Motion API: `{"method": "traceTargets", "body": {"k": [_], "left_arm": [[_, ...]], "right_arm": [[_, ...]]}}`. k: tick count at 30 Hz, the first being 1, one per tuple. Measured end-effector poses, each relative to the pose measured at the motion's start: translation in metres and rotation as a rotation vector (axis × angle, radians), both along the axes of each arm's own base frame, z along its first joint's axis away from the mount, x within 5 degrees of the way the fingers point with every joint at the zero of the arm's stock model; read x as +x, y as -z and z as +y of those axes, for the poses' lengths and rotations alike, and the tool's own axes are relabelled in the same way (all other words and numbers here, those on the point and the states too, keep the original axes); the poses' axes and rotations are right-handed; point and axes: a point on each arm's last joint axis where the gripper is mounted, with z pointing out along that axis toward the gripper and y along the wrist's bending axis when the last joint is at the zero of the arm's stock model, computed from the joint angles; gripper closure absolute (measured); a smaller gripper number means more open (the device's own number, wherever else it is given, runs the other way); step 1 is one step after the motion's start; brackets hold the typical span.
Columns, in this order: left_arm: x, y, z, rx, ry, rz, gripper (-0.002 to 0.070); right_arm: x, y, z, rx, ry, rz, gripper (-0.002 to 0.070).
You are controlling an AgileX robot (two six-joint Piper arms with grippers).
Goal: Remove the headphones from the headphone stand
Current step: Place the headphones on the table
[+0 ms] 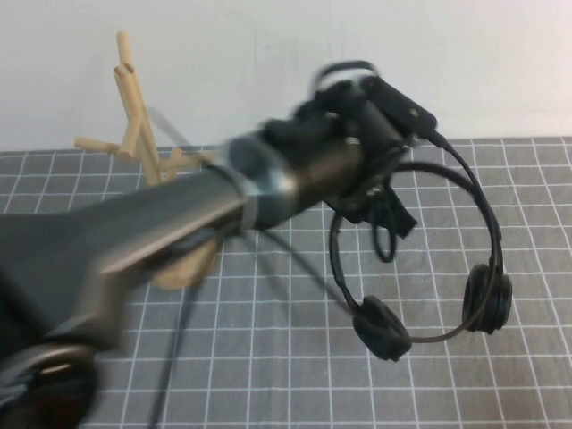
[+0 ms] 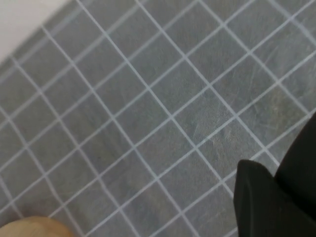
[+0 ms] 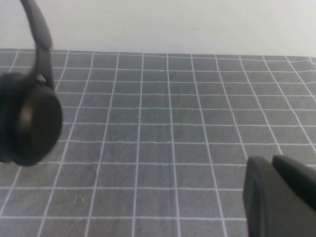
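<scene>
The black headphones (image 1: 487, 299) hang in the air above the mat, right of the wooden headphone stand (image 1: 134, 107) and clear of its pegs. My left gripper (image 1: 380, 201) is shut on the top of their headband, and both ear cups dangle below it. In the left wrist view the left gripper (image 2: 276, 170) shows only dark fingers over the mat, with a bit of the stand's base (image 2: 29, 228) at the edge. The right wrist view catches one ear cup (image 3: 29, 118) beside my right gripper (image 3: 269, 160), which is shut, holds nothing and stays apart from it.
A grey gridded mat (image 1: 268, 357) covers the table up to a white back wall. My left arm (image 1: 179, 214) crosses in front of the stand and hides the lower part of its trunk and most of its base. A black cable (image 1: 174, 357) trails down under the arm.
</scene>
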Motion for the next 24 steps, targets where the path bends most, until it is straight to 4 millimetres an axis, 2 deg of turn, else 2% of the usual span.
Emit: {"method": "traceTargets", "body": {"k": [4, 10, 14, 19, 24], "left_arm": [[0.025, 0.033, -0.027, 0.071, -0.03, 0.051, 0.0629], [0.043, 0.075, -0.049, 0.149, -0.042, 0.121, 0.0629], [0.045, 0.085, -0.052, 0.125, -0.042, 0.173, 0.0629], [0.049, 0.086, -0.049, 0.052, -0.063, 0.234, 0.0629], [0.052, 0.094, -0.049, 0.057, -0.056, 0.245, 0.0629]], "right_arm": [[0.0, 0.0, 0.0, 0.0, 0.0, 0.0, 0.0682], [0.0, 0.0, 0.0, 0.0, 0.0, 0.0, 0.0682], [0.0, 0.0, 0.0, 0.0, 0.0, 0.0, 0.0682], [0.0, 0.0, 0.0, 0.0, 0.0, 0.0, 0.0682], [0.0, 0.0, 0.0, 0.001, 0.0, 0.0, 0.0682]]}}
